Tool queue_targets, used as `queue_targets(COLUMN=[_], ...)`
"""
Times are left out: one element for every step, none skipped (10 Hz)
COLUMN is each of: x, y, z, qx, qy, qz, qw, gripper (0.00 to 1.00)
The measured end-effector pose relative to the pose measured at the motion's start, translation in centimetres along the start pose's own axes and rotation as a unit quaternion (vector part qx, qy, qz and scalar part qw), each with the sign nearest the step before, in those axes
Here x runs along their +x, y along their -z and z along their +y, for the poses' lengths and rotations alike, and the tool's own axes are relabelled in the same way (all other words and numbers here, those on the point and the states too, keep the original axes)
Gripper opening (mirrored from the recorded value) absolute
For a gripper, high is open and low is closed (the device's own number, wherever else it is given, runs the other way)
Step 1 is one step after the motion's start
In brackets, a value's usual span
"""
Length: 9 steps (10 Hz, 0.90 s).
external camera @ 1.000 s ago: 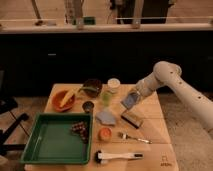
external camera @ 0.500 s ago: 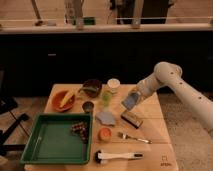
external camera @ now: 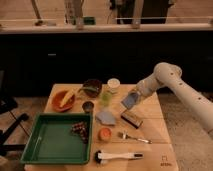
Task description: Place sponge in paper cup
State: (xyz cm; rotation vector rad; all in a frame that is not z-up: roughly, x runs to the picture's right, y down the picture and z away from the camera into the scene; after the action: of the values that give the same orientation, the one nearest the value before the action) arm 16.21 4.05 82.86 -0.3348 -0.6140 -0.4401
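The sponge (external camera: pixel 129 101) is a small flat blue-grey pad held tilted in my gripper (external camera: pixel 133 96), which is shut on its upper edge. It hangs a little above the wooden table (external camera: pixel 150 127), right of the translucent green cup (external camera: pixel 105 96). The paper cup (external camera: pixel 113 83) is short and white, standing upright at the table's far edge, up and to the left of the sponge and apart from it. My white arm (external camera: pixel 170 80) reaches in from the right.
Below the sponge lie a brown-and-black block (external camera: pixel 131 119) and a blue-grey cloth piece (external camera: pixel 106 117). A dark bowl (external camera: pixel 92 87), an orange bowl (external camera: pixel 63 100), a small dark cup (external camera: pixel 88 106), a green tray (external camera: pixel 55 141), a fork (external camera: pixel 133 138) and a brush (external camera: pixel 119 156) are also on the table.
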Motion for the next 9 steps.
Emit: queue_targets(x=[-0.4, -0.4, -0.3, -0.2, 0.0, 0.1, 0.1, 0.4, 0.3], y=[-1.0, -1.7, -2.1, -2.4, -2.7, -2.9, -3.1, -3.0, -3.1], z=[-2.0, -3.3, -4.3, -5.2, -5.8, -6.4, -6.7, -7.3, -8.0], qx=[0.007, 0.012, 0.017, 0.021, 0.024, 0.028, 0.031, 0.039, 0.043], qy=[0.004, 0.004, 0.004, 0.004, 0.003, 0.003, 0.003, -0.004, -0.006], qz=[-0.002, -0.003, -0.005, -0.006, -0.007, -0.007, -0.006, -0.006, -0.008], qw=[1.0, 0.9999, 0.9998, 0.9998, 0.9997, 0.9996, 0.9995, 0.9992, 0.999], gripper=[0.0, 0.0, 0.0, 0.0, 0.0, 0.0, 0.0, 0.0, 0.0])
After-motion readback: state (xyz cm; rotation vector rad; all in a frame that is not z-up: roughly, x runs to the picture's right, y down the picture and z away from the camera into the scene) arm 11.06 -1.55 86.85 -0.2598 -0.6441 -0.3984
